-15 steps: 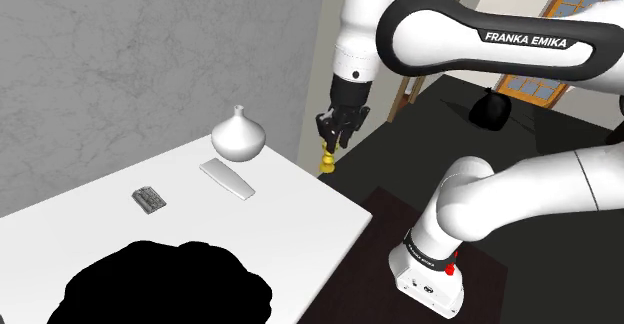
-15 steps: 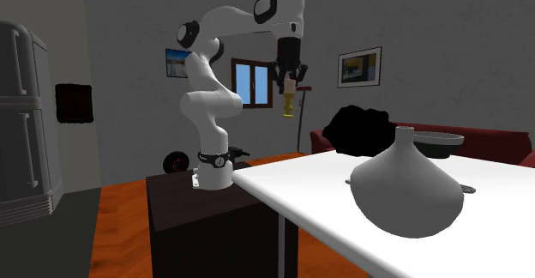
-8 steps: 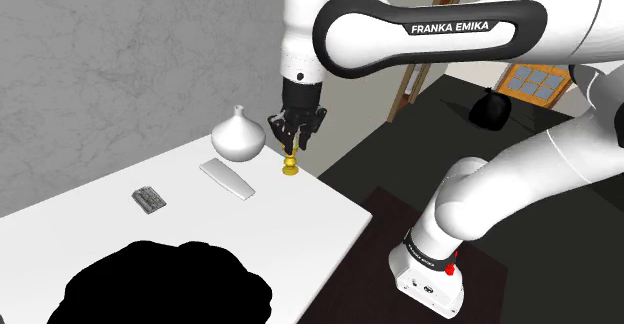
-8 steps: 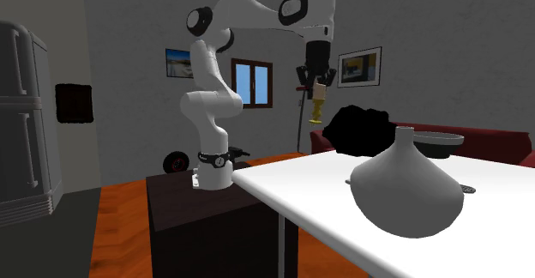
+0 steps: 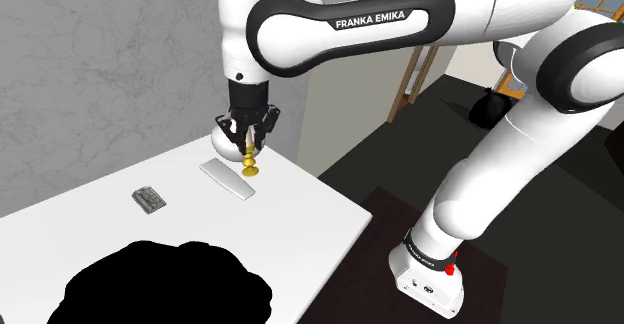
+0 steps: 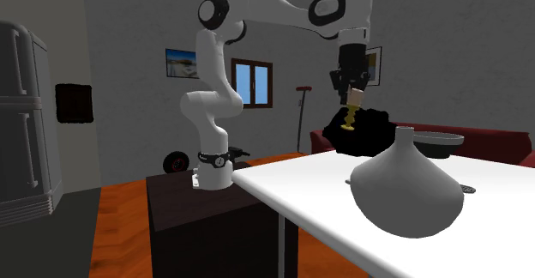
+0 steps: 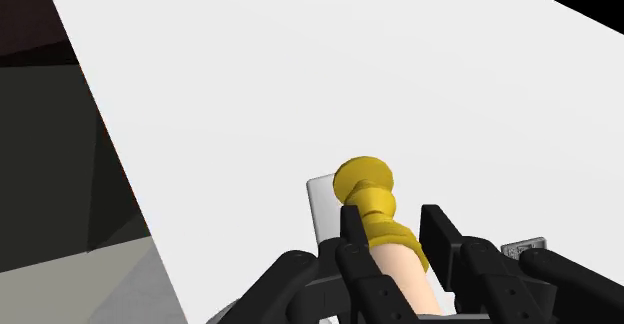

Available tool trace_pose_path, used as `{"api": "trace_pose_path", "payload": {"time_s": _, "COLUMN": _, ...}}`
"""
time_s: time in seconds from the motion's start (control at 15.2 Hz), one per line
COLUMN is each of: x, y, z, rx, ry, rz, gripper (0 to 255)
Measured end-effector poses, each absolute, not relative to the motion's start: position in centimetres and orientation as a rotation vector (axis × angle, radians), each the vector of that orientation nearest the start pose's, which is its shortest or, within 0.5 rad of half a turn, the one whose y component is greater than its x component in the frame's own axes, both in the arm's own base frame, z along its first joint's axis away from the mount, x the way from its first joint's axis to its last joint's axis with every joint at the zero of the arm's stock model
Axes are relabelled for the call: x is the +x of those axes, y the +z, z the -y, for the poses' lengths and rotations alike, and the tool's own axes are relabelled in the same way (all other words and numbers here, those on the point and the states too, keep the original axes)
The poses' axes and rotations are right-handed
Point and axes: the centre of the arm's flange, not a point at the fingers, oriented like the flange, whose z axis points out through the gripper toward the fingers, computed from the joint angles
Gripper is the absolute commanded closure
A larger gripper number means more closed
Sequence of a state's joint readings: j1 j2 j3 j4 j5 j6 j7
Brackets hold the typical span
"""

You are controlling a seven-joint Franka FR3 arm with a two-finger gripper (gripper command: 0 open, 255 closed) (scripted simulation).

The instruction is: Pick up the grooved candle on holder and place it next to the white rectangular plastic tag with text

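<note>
Over the white table point(image 5: 300, 212), my gripper point(image 5: 248, 140) hangs clamped on the candle point(image 5: 249, 158), its gold holder point(image 7: 366, 187) pointing down. In the shoulder view the tag point(image 5: 228, 179) lies at about eight o'clock from the holder's foot. To do this well, I judge I should lower slowly onto bare table at the tag's three o'clock, clear of the vase point(image 6: 407, 182), keep the candle upright, and let go only once the foot sits flat.
</note>
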State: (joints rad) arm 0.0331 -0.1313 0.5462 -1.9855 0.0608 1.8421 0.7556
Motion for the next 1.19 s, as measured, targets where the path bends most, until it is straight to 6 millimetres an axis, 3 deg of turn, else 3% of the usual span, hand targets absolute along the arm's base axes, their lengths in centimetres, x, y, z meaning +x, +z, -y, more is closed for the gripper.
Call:
{"api": "trace_pose_path", "payload": {"time_s": 1.06, "x": 58.5, "y": 47.6, "z": -44.3, "rx": -3.148, "ry": 0.028, "rz": -0.309, "gripper": 255}}
{"api": "trace_pose_path", "payload": {"time_s": 1.19, "x": 59.5, "y": 46.4, "z": -44.6, "rx": -3.151, "ry": 0.031, "rz": -0.314, "gripper": 255}}
